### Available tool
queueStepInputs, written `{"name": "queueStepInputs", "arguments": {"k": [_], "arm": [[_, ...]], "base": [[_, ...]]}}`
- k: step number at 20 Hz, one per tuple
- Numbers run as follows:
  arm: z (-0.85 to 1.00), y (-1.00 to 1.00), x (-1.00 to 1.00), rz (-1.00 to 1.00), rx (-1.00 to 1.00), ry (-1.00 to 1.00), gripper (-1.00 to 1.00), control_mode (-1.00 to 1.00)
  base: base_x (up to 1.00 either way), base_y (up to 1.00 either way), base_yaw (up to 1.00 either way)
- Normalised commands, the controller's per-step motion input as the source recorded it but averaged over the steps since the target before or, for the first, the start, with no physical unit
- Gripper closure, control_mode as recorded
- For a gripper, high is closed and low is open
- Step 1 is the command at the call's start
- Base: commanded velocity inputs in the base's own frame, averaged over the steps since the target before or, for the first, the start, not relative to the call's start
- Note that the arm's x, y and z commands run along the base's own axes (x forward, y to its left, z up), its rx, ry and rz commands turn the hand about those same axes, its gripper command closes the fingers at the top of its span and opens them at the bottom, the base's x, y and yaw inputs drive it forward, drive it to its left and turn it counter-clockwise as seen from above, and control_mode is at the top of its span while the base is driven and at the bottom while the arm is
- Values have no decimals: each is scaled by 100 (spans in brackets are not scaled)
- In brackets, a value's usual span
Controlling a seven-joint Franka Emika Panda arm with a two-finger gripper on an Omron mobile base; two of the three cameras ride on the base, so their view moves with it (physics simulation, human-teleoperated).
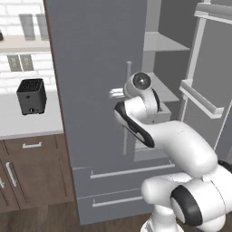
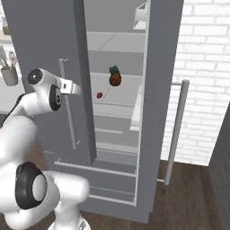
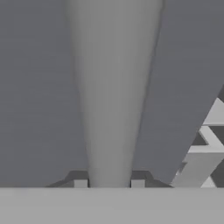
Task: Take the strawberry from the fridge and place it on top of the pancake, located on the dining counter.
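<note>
My jaws are closed on the handle (image 3: 111,96) of the left fridge door; in the hand view the silver bar runs up between my two finger tips (image 3: 80,183), touching both. My gripper (image 3: 109,183) sits on the upper part of that handle (the door itself is slightly ajar). The right door of the fridge (image 2: 161,67) stands open. Inside, the strawberry (image 2: 99,95) lies on a pale shelf, near a small pineapple (image 2: 115,77). On the counter left of the fridge stands a black toaster (image 1: 31,96).
</note>
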Motion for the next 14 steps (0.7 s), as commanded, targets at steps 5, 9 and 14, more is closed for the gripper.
{"name": "queueStepInputs", "arguments": {"k": [5, 9, 14], "arm": [[6, 46, -100, 0, 0, 0, 100, -100], [7, 53, -90, 0, 0, 1, 100, -100], [4, 33, -46, 0, 2, 10, -100, -100]], "base": [[0, 0, 0], [0, 0, 0], [0, 0, 0]]}}
